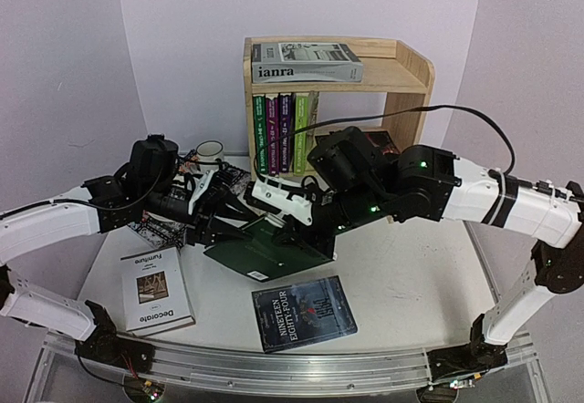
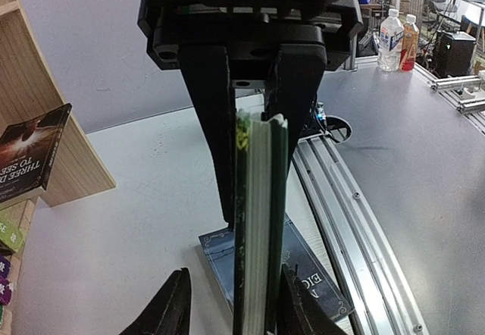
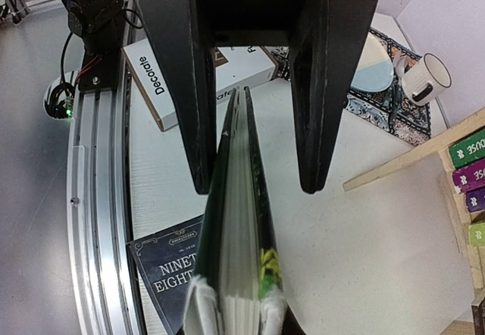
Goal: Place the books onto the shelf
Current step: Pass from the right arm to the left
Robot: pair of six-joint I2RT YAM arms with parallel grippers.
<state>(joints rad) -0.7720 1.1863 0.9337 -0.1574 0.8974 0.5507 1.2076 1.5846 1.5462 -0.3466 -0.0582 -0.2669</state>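
Where the two arms meet over the middle of the table, the green book (image 1: 265, 250) hangs tilted, just near of the shelf (image 1: 415, 79) and apart from it; the right claw (image 3: 233, 308) is pressed onto one end of it, its pale tips pinching the covers; the left claw (image 3: 258, 189) stands spread round the other end, one black finger on each side, with a gap showing between fingers and covers, so it does not pinch the book; whether the book's low edge touches the table (image 1: 401, 275) I cannot tell. Just near of it a dark book (image 1: 303, 314) titled Nineteen Eighty-Four lies flat; at the near left the white Decorate (image 1: 155, 289) lies flat too. On the shelf's lower tier four thin books (image 1: 280, 134), green and purple, stand upright at the left end; on its top the grey ianra (image 1: 306, 61) lies flat. Left of the shelf a mug (image 1: 210, 152) stands by a patterned mat (image 1: 155, 232), which lies partly under the left arm.
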